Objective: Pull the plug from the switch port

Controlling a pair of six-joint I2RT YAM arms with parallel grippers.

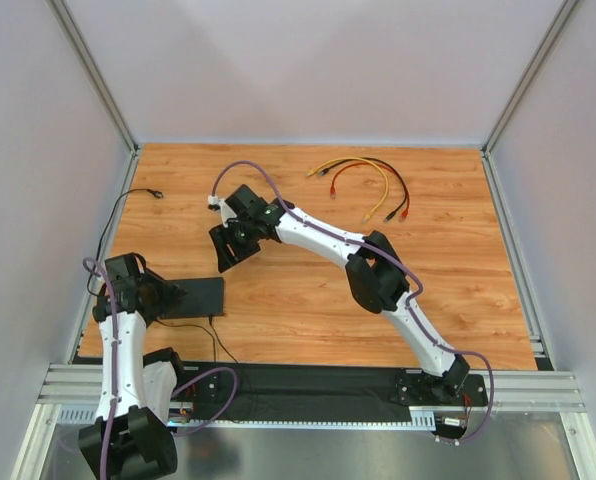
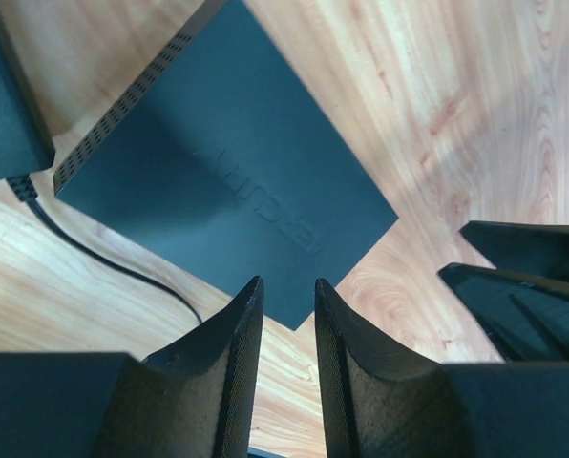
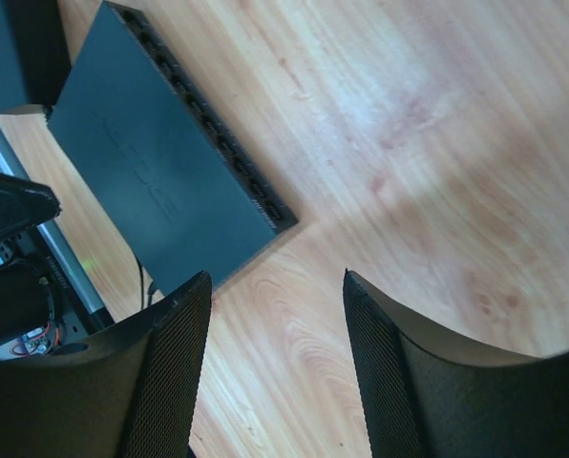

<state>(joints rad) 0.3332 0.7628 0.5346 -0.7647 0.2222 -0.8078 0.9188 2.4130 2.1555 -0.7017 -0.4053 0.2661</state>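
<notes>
The switch (image 1: 196, 297) is a flat black box at the left of the wooden table. It also shows in the left wrist view (image 2: 227, 172) and the right wrist view (image 3: 151, 162). Its row of ports (image 3: 218, 143) faces the table's back, and I see no plug in them. A thin black cable (image 2: 103, 258) leaves its other side. My left gripper (image 1: 171, 295) hovers at the switch's left end, its fingers a narrow gap apart and empty (image 2: 286, 281). My right gripper (image 1: 230, 252) hangs above the table just beyond the switch's far right corner, open and empty (image 3: 277, 274).
A loose black cable with a plug end (image 1: 156, 194) lies at the far left. Yellow, red and black patch cables (image 1: 363, 180) lie at the back. The right gripper's dark fingers (image 2: 523, 277) show in the left wrist view. A black strip and metal rails (image 1: 308, 385) run along the near edge.
</notes>
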